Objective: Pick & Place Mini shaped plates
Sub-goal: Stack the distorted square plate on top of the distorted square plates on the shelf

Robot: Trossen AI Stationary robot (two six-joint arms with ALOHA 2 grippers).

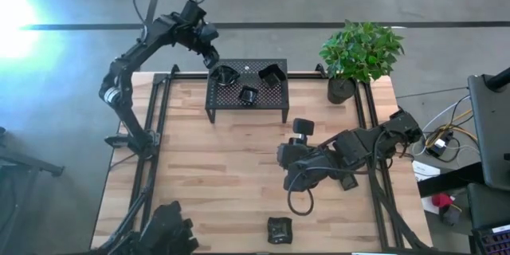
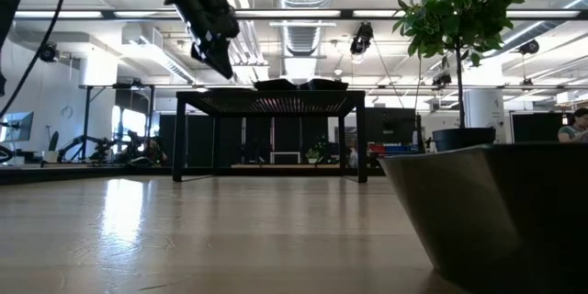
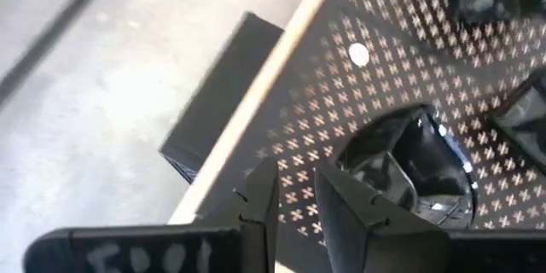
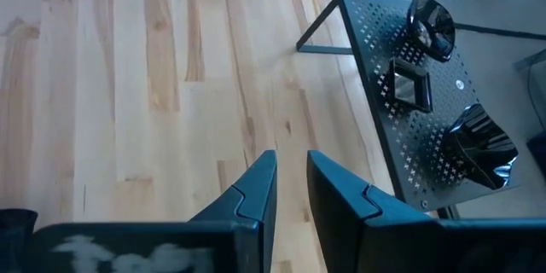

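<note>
A black perforated rack [image 1: 247, 105] stands at the table's far side. On it rest three mini shaped plates: a rounded one [image 1: 225, 74], a leaf-like one [image 1: 272, 74] and a small square one [image 1: 249, 94]. My left gripper [image 1: 213, 58] hovers open just above the rack's far left corner. The rounded plate [image 3: 409, 166] lies beside its fingers, with nothing between them. My right gripper [image 1: 301, 130] hangs open over the table's middle and points down and to the left. Another plate [image 1: 279, 229] lies near the table's front edge.
A potted plant [image 1: 358, 56] stands at the far right corner, right of the rack. The plate by the front edge looms large in the low view [image 2: 496, 211]. Bare wood [image 1: 207, 175] lies between the rack and the front edge.
</note>
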